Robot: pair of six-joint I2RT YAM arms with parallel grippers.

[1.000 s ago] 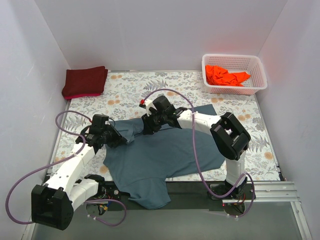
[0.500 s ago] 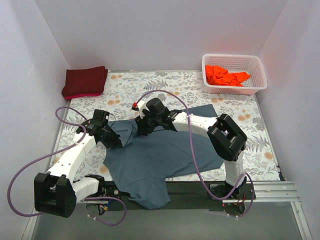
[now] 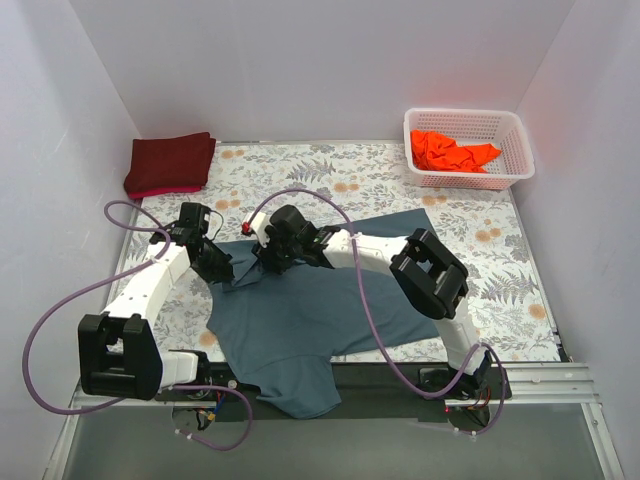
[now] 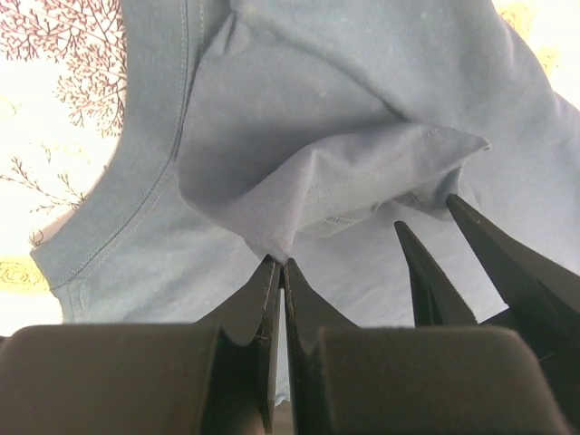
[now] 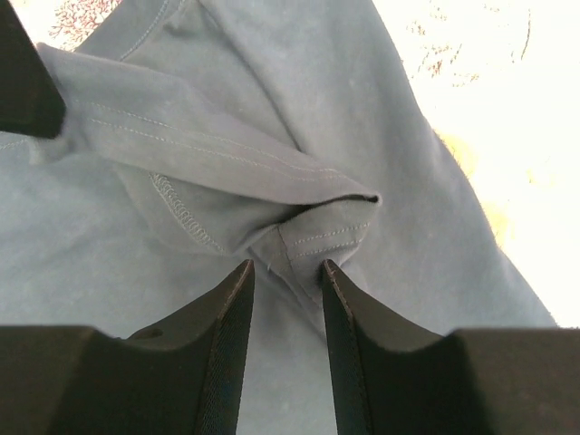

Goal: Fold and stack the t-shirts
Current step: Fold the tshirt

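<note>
The slate blue-grey t-shirt (image 3: 320,310) lies spread on the patterned table, its lower part hanging over the near edge. My left gripper (image 3: 222,272) is at its upper left corner, shut on a raised fold of the cloth (image 4: 299,195). Just right of it, my right gripper (image 3: 262,262) is open, with a stitched sleeve hem (image 5: 322,237) lying between its fingertips. The right gripper's black fingers (image 4: 433,267) show in the left wrist view. The folded dark maroon t-shirt (image 3: 170,163) rests at the far left. The bright orange t-shirt (image 3: 450,152) is crumpled in the basket.
The white lattice basket (image 3: 468,116) stands at the far right corner. White walls close in the table on three sides. Purple cables loop from both arms over the left and middle of the floral tablecloth (image 3: 330,175).
Both grippers have moved left, dragging the shirt's upper left corner with them. The cloth there has bunched into a raised fold.
</note>
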